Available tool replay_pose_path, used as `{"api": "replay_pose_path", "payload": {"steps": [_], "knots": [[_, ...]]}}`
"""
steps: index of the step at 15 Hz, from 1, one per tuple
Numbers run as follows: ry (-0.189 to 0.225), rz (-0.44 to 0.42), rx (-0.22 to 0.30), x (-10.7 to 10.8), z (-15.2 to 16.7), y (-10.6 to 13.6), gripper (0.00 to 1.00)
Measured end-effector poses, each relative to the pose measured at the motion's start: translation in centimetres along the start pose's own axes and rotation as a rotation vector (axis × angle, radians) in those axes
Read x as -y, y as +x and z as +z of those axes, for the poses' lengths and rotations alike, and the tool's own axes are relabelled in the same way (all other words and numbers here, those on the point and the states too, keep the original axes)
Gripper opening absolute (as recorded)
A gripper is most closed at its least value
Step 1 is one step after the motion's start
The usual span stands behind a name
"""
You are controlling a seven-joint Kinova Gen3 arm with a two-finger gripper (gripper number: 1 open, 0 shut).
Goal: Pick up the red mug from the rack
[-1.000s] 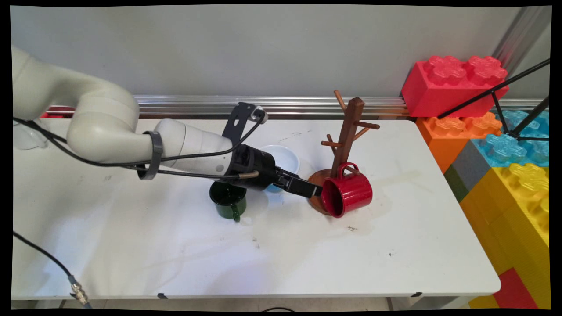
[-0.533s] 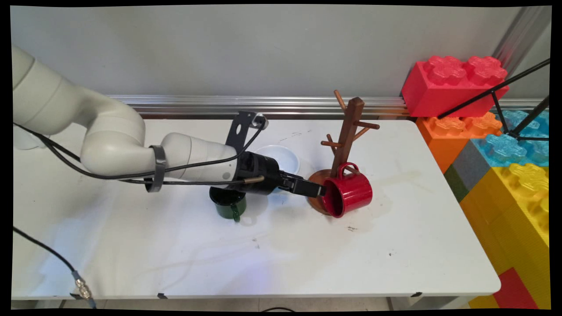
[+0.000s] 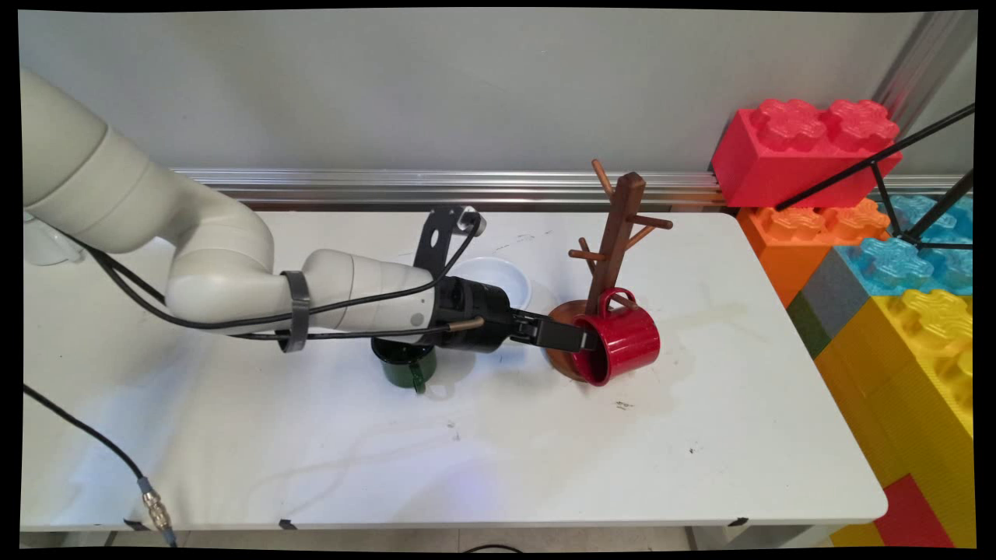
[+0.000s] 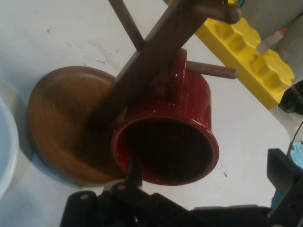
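Observation:
A red mug (image 3: 622, 342) (image 4: 175, 132) hangs by its handle on a low peg of a brown wooden mug tree (image 3: 617, 225) (image 4: 156, 52). It lies on its side over the tree's round base (image 4: 61, 123), with its mouth turned toward the hand. My gripper (image 3: 585, 341) (image 4: 208, 172) is open at the mug's mouth. One finger (image 4: 134, 170) sits at the lower left of the rim. The other finger (image 4: 284, 172) stands well off to the mug's side.
A dark green mug (image 3: 406, 365) stands under my wrist. A pale bowl (image 3: 502, 278) (image 4: 4, 146) sits just behind it, left of the tree. Big coloured toy bricks (image 3: 879, 257) are stacked past the table's right edge.
My hand has slid right and levelled out. Its fingertips went from just short of the red mug to its mouth. The mug and tree have not moved.

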Motion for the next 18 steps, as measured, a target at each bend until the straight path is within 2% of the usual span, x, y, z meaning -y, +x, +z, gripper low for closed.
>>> {"api": "replay_pose_path", "payload": {"steps": [18], "knots": [[-0.053, -0.091, -0.028, 0.0, 5.1, -0.9, 1.0]]}}
